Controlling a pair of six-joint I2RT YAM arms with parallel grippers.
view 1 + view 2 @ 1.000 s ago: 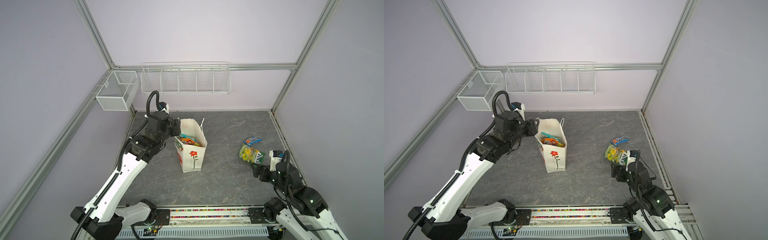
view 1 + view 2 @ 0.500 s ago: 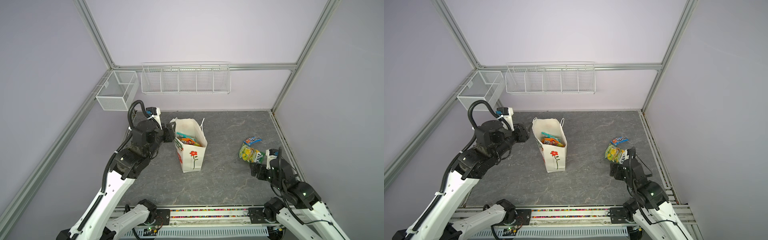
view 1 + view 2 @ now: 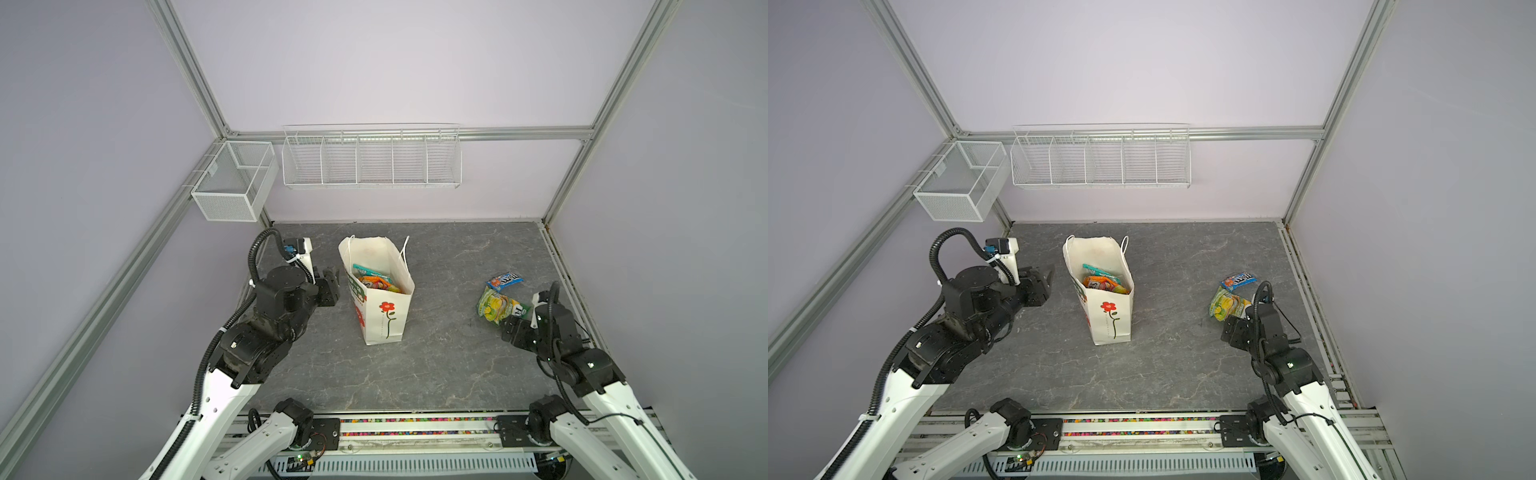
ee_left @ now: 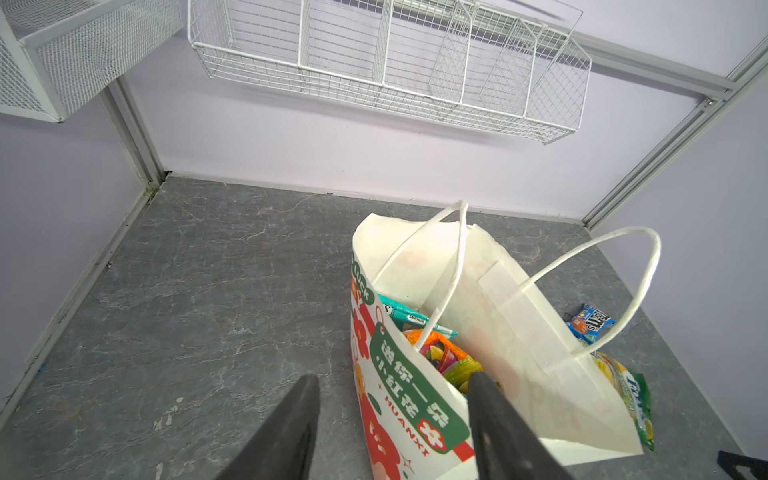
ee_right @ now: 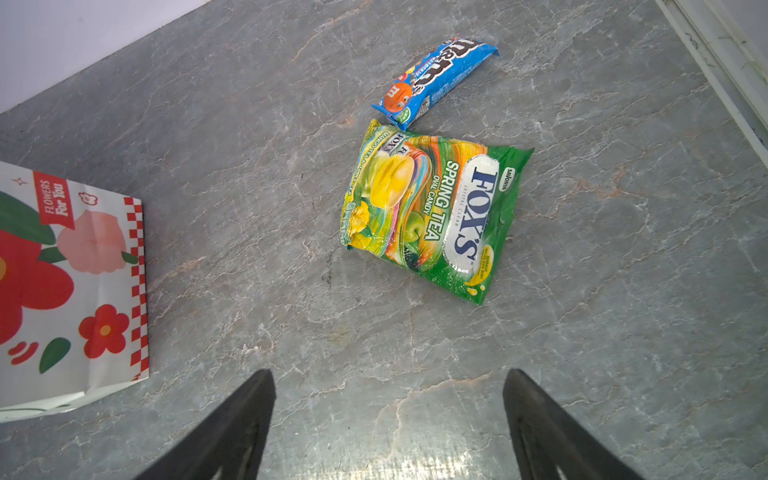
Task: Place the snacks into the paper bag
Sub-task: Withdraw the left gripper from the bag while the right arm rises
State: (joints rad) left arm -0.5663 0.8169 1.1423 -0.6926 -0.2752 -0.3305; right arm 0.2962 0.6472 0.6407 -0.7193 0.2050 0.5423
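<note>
Right wrist: glossy crinkled FOX'S packet [image 5: 436, 214] (flat, rectangular)

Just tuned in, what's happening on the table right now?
Snacks are going into the paper bag, which stands upright on the table. A teal packet and an orange packet are already inside. The left gripper hovers open and empty beside the bag. The green-yellow FOX'S packet and the blue M&M's packet lie on the table, not yet bagged. The right gripper is open just short of the FOX'S packet, holding nothing.
</note>
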